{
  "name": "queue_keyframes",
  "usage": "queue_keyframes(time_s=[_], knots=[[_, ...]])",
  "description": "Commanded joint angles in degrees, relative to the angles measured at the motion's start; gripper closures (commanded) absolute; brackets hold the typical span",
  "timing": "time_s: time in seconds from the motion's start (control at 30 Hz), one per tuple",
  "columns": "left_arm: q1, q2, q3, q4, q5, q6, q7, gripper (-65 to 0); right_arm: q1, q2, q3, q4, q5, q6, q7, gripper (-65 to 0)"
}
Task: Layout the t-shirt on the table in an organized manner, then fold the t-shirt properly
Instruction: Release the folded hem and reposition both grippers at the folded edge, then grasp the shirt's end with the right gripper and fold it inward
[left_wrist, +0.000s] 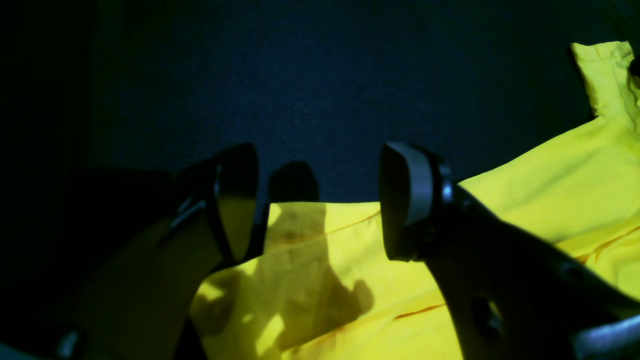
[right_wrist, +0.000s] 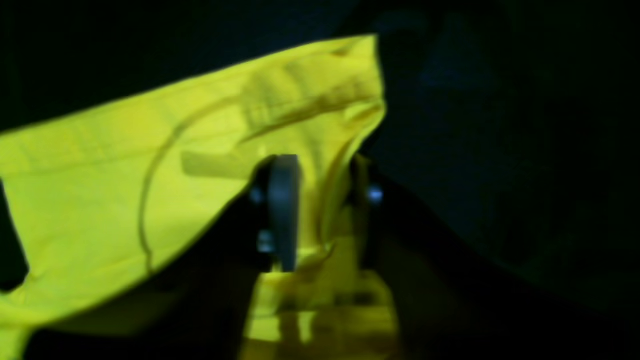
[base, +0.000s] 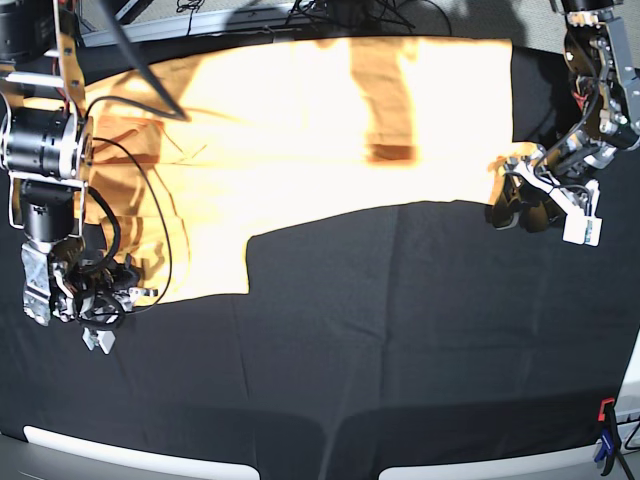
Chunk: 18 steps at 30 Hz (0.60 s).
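Note:
The orange-yellow t-shirt (base: 300, 130) lies spread across the far half of the black table (base: 400, 330), one sleeve folded over its body. My right gripper (base: 100, 300) is at the shirt's near-left corner. In the right wrist view the right gripper (right_wrist: 322, 210) is closing on a bunched fold of the t-shirt (right_wrist: 100, 165). My left gripper (base: 520, 205) is at the shirt's right edge. In the left wrist view the left gripper (left_wrist: 320, 200) stands part open over the hem of the t-shirt (left_wrist: 550, 190), nothing between its fingers.
Cables (base: 300, 15) run along the table's far edge. Light grey edge pieces (base: 130, 450) line the front. A small clamp (base: 603, 440) sits at the front right corner. Bare black cloth covers the near half of the table.

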Motion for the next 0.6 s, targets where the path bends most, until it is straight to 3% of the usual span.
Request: queue_keyframes(time_s=[0.0, 0.07, 0.23, 0.47, 0.57], knots=[[-0.6, -0.7, -0.3, 1.2, -0.9, -0.2, -1.1, -35.4, 1.9, 0.4, 0.2, 0.7, 0.9, 0.3, 0.2, -4.2], [-0.6, -0.7, -0.3, 1.2, -0.9, -0.2, -1.1, -35.4, 1.9, 0.5, 0.2, 0.7, 0.9, 0.5, 0.2, 0.0], [-0.6, -0.7, -0.3, 1.2, -0.9, -0.2, -1.1, -35.4, 1.9, 1.0, 0.2, 2.1, 2.3, 4.7, -0.9, 0.0], [-0.6, -0.7, -0.3, 1.2, -0.9, -0.2, -1.1, -35.4, 1.7, 1.9, 0.2, 9.9, 9.8, 4.7, -11.8, 0.0], [-0.5, -0.7, -0.3, 1.2, -0.8, -0.2, -1.1, -35.4, -1.1, 1.9, 0.2, 15.8, 11.5, 4.7, -13.7, 0.0]])
